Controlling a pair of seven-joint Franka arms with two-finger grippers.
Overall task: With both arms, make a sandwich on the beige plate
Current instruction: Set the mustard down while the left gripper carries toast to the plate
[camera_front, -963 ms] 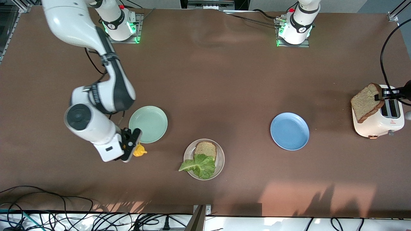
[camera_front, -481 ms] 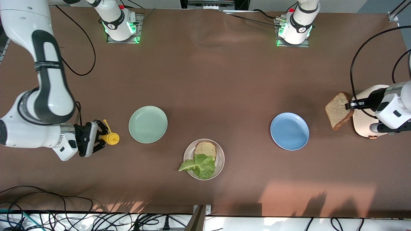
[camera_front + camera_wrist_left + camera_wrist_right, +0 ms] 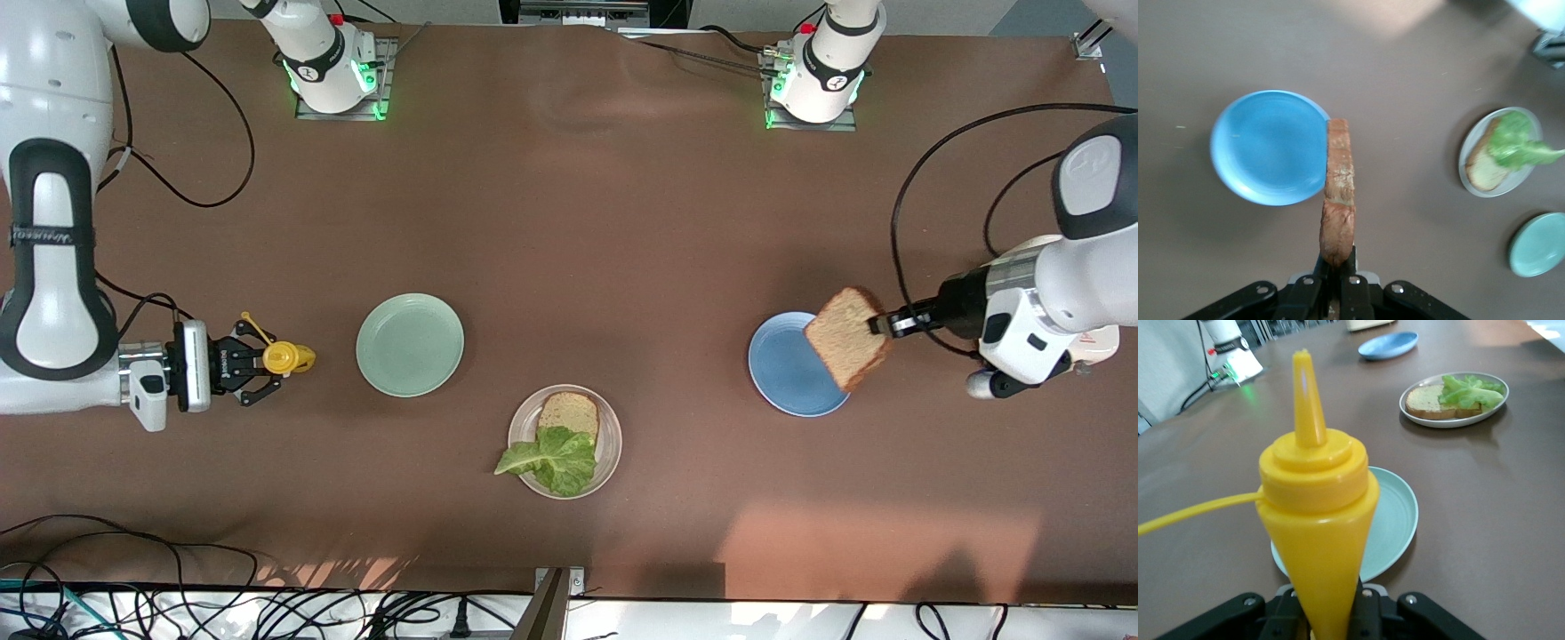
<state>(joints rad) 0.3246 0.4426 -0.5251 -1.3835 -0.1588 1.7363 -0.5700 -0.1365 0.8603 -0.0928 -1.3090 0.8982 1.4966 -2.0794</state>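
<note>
The beige plate (image 3: 612,444) lies near the table's front edge, midway between the arms. On it rests a brown bread slice (image 3: 571,412) with a green lettuce leaf (image 3: 551,460) partly over it and overhanging the rim. My left gripper (image 3: 883,324) is shut on a second bread slice (image 3: 847,339), held on edge above the rim of the blue plate (image 3: 782,373). In the left wrist view this bread slice (image 3: 1338,190) stands between my jaws. My right gripper (image 3: 260,360) is shut on a yellow squeeze bottle (image 3: 284,357), over the table beside the mint-green plate (image 3: 410,344).
A white toaster (image 3: 1105,340) at the left arm's end of the table is mostly covered by the left arm. Black cables trail from both arms. The right wrist view shows the mint-green plate (image 3: 1395,520) just past the bottle (image 3: 1318,520).
The left arm carried the bread slice from the toaster to over the blue plate. The right arm swung the yellow bottle away from the mint-green plate toward its own end of the table.
</note>
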